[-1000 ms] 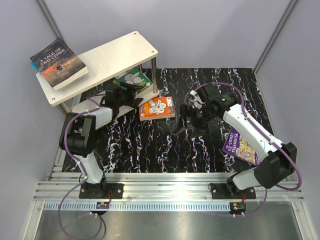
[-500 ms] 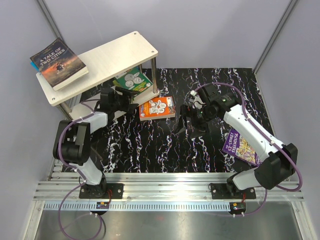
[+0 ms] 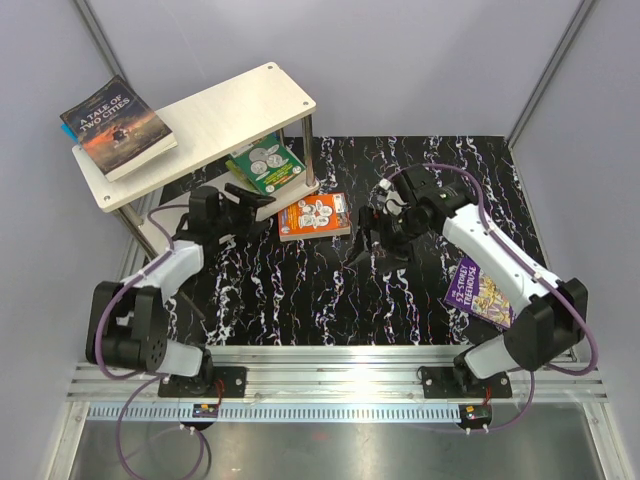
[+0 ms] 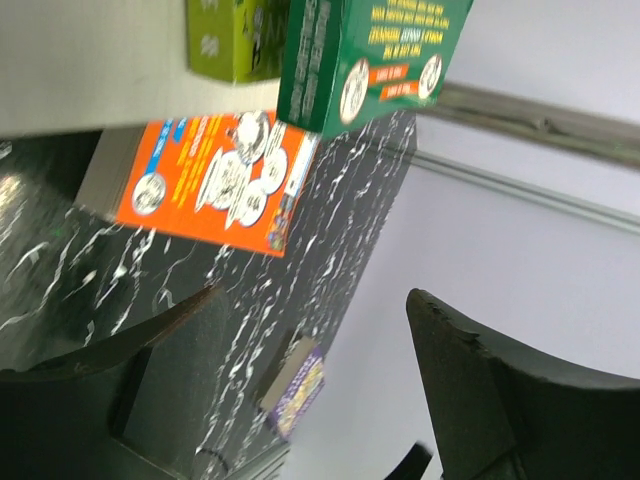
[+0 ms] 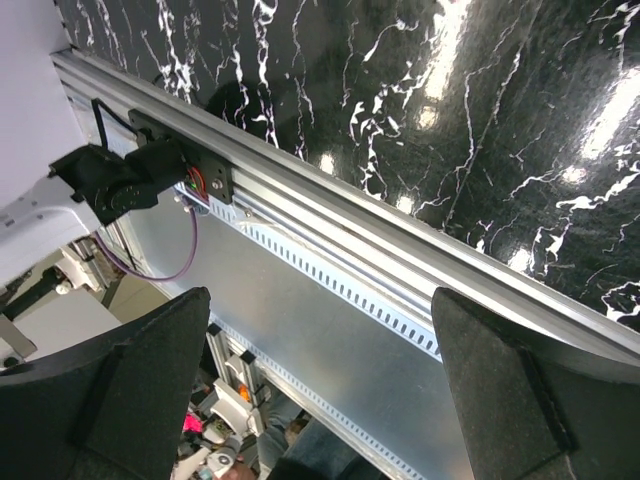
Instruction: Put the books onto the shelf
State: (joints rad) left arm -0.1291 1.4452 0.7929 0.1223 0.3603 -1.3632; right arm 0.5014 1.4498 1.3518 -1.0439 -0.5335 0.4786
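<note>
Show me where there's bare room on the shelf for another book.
The top board is bare from the dark book at its left end across to the right edge. The lower tier is crowded: the green book juts out there, with the left gripper close by.

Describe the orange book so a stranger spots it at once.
Find the pale two-tier shelf at far left. Right of its lower board, flat on the black marbled table, lies the orange book. The green book nearby sits on the shelf; the purple book lies far right.
</note>
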